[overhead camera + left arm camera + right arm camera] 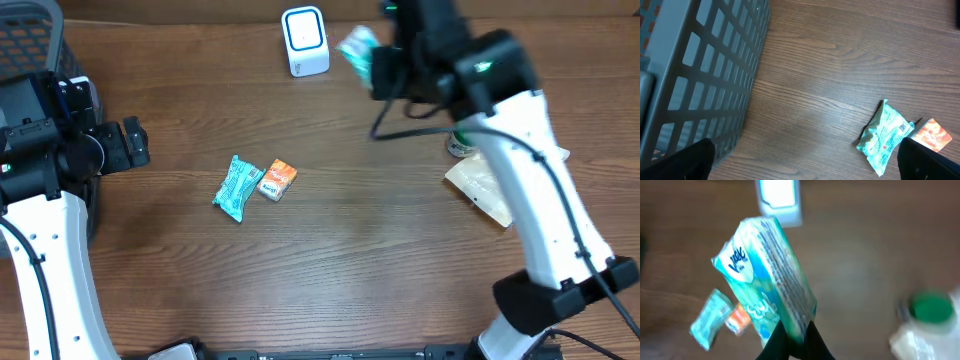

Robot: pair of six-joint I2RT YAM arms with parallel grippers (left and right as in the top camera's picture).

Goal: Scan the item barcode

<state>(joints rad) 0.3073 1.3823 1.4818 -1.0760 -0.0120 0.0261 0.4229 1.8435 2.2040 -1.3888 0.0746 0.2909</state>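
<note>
Teal-and-white plastic tissue pack (770,280), pinched at one end by the right pincer (794,332), hangs above the surface (350,250) near the white box-shaped scanner (305,40); best, I judge, to turn its printed side squarely toward it.

teal packet (238,187), orange packet (278,180), grey basket (715,75)

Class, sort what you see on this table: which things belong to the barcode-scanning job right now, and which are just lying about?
In the job:
- right tool, shut on the tissue pack
- white scanner

Lying about:
- teal packet
- orange packet
- green-lidded container
- pale plastic bag
- grey basket
- left tool, open and empty
</note>
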